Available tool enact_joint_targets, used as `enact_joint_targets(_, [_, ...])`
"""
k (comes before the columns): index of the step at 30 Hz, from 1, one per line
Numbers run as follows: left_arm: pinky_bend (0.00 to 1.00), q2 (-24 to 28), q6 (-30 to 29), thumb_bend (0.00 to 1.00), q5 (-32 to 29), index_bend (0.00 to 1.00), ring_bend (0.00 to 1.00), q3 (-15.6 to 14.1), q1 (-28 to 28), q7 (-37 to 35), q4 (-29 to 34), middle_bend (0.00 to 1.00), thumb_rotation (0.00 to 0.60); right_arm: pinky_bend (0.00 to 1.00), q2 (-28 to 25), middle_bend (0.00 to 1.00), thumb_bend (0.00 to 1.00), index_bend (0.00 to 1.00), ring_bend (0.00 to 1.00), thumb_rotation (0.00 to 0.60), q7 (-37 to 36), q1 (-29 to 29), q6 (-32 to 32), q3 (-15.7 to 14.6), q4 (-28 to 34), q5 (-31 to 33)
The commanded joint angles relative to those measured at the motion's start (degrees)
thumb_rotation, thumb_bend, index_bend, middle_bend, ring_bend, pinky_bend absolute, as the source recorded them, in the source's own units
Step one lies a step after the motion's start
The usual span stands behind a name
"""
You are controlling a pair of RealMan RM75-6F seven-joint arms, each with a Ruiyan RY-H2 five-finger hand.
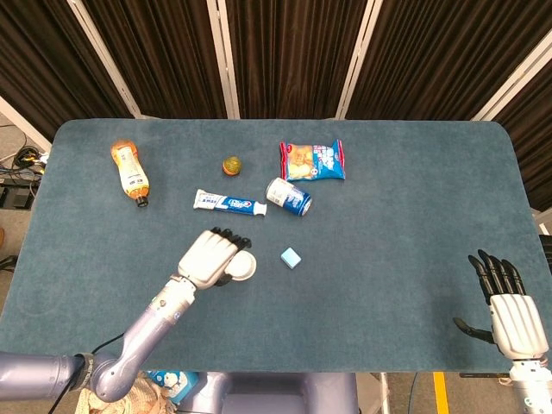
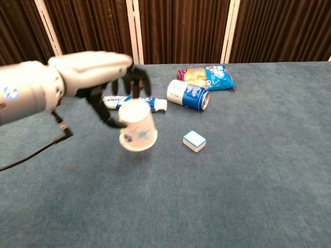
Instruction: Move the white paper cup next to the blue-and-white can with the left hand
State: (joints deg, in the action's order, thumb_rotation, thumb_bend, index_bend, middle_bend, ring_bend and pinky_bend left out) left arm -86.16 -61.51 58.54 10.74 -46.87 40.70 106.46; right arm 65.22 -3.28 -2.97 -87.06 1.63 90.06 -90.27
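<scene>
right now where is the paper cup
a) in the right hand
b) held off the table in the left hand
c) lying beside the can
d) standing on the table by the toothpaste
b: in the chest view the left hand grips the cup clear of the table, short of the can; the right hand holds nothing.

A blue-carpeted table (image 1: 405, 198) carries a lying blue-and-white can (image 1: 288, 197). Just left of the can lies a toothpaste tube (image 1: 229, 203); behind the can, a snack packet (image 1: 311, 160). Further left and behind sits a small ball, perhaps fruit (image 1: 231, 166); far left, an orange bottle (image 1: 129, 171). In front of the can rests a small blue-topped block (image 1: 291, 257).
</scene>
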Motion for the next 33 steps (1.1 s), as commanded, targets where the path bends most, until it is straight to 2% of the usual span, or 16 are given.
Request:
enact_joint_targets(1, [0.37, -1.7, -0.2, 0.20, 0.2, 0.30, 0.31, 1.6, -1.5, -0.5, -1.5, 0.39, 0.600, 0.00, -0.1, 0.00, 0.07, 0.00, 0.00, 0.600, -0.2, 0.0, 0.0, 0.0, 0.1, 0.0])
enact_joint_targets(8, [0.37, -7.8, 1.8, 0.20, -3.6, 0.30, 0.31, 5.1, -6.4, 0.0, -8.0, 0.39, 0.600, 0.00, -0.4, 0.00, 0.07, 0.00, 0.00, 0.600, -1.4, -0.1, 0.4, 0.1, 0.2, 0.5])
enact_joint_targets(11, [0.37, -10.5, 2.6, 0.20, -5.6, 0.29, 0.31, 5.7, -8.4, 0.7, -10.9, 0.39, 0.600, 0.00, -0.5, 0.00, 0.07, 0.00, 0.00, 0.600, -2.1, -0.2, 0.8, 0.2, 0.2, 0.9])
enact_joint_targets(20, [0.37, -16.9, 3.1, 0.20, -8.0, 0.29, 0.31, 5.8, -12.2, 2.5, -17.3, 0.39, 0.600, 0.00, -1.0, 0.00, 0.07, 0.00, 0.00, 0.600, -3.4, -0.3, 1.1, 0.2, 0.5, 1.0])
enact_joint_targets(33, [0.37, -20.2, 3.1, 0.20, -10.6, 0.29, 0.30, 5.7, -14.6, 3.8, -21.3, 0.38, 0.600, 0.00, -1.3, 0.00, 0.07, 0.00, 0.00, 0.600, -4.1, -0.4, 1.3, 0.2, 0.9, 1.1])
